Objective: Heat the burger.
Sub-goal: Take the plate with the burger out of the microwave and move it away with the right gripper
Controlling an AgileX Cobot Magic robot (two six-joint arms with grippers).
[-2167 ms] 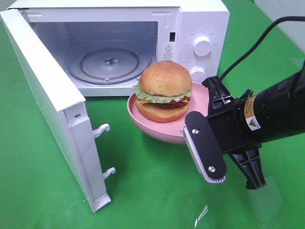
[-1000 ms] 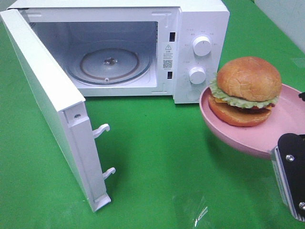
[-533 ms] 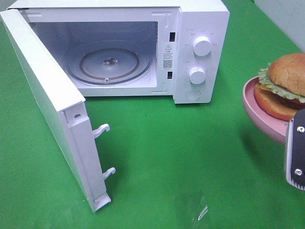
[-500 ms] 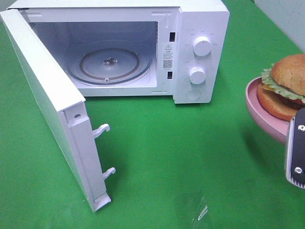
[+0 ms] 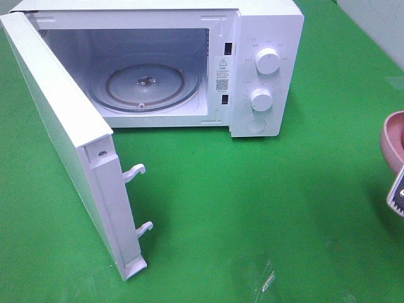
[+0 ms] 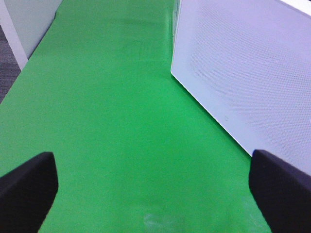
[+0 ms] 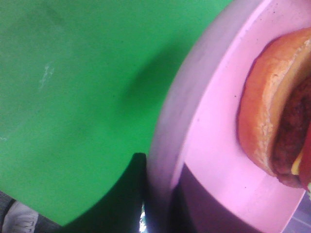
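Most of the pink round dish (image 5: 395,137) is cut off by the right edge of the high view, where only a curved sliver of its rim is seen, with a corner of the right gripper (image 5: 397,193) just below it. No burger is visible from above. From the right wrist, the tall burger with a golden-brown bun and dark patty (image 7: 278,124) is seen lying in the dish (image 7: 204,126), cropped by the frame so that only its lower bun, patty and a trace of red and yellow filling can be made out; its facing cannot be told. The dish rim is pinched between the right gripper's closed jaws. The left gripper (image 6: 154,187) is spread wide over the green cloth (image 6: 112,121), its dark fingertips (image 6: 26,187) holding nothing, near the white microwave door (image 6: 252,68). The white microwave (image 5: 189,57) stands open at the far left, its glass turntable (image 5: 144,82) bare.
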